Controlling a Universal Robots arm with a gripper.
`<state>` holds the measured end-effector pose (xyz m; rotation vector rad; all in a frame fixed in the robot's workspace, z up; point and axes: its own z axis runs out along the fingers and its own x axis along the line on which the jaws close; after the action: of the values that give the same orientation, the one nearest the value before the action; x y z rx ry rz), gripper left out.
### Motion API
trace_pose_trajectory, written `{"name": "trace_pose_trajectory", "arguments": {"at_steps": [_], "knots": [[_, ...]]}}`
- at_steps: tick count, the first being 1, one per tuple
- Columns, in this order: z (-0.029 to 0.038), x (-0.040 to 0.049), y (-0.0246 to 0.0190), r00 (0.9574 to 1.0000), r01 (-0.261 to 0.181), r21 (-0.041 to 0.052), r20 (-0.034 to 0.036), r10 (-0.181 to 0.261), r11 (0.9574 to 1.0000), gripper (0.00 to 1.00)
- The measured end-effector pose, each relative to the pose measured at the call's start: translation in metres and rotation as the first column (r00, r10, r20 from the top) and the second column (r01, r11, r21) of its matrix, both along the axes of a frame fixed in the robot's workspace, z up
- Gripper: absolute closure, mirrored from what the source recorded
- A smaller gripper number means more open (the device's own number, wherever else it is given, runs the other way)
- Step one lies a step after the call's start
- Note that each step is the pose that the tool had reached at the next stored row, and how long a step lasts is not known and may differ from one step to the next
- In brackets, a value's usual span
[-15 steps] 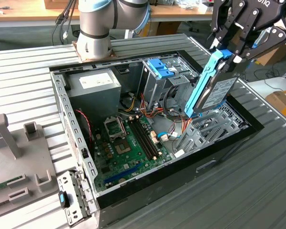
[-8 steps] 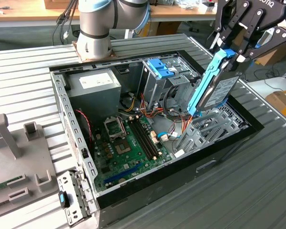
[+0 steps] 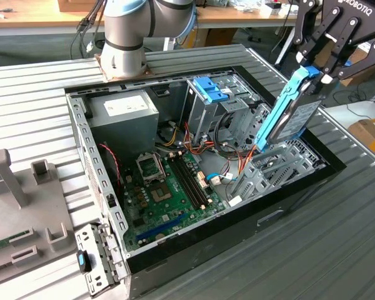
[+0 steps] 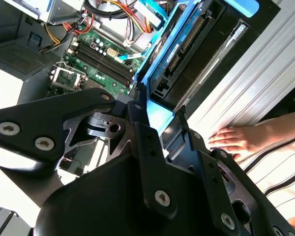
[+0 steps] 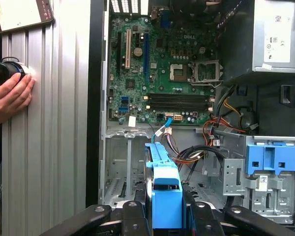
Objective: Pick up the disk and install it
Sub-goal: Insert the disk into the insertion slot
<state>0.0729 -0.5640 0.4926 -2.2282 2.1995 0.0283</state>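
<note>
1. Pincer (image 3: 317,70): clenched on the disk (image 3: 295,120), which stands tilted with its lower end above the open computer case (image 3: 281,215).
2. Desk (image 3: 344,250): grey ribbed metal; a hand (image 5: 10,96) rests on it.
3. Background: wooden workbench (image 3: 37,15).

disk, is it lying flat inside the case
No, the disk stands steeply tilted over the case, its top end in the claw.

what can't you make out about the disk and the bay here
- Second wrist view: the disk's gripped end, hidden by the gripper body.
- First wrist view: dark round thing under a person's hand, cut off by the edge.
</note>
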Motion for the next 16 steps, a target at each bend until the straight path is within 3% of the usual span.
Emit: {"name": "trace_pose_trajectory", "arguments": {"at_steps": [4, 8, 16], "knots": [[-0.0058, 0.0001, -0.0093, 1.0000, 0.000, -0.0001, -0.0001, 0.000, 1.0000, 0.64], [-0.0063, -0.0001, -0.0116, 1.0000, 0.000, 0.0008, -0.0001, 0.000, 1.0000, 0.64], [-0.0161, -0.0010, -0.0140, 1.0000, -0.001, 0.0009, -0.0001, 0.001, 1.0000, 0.64]]}}
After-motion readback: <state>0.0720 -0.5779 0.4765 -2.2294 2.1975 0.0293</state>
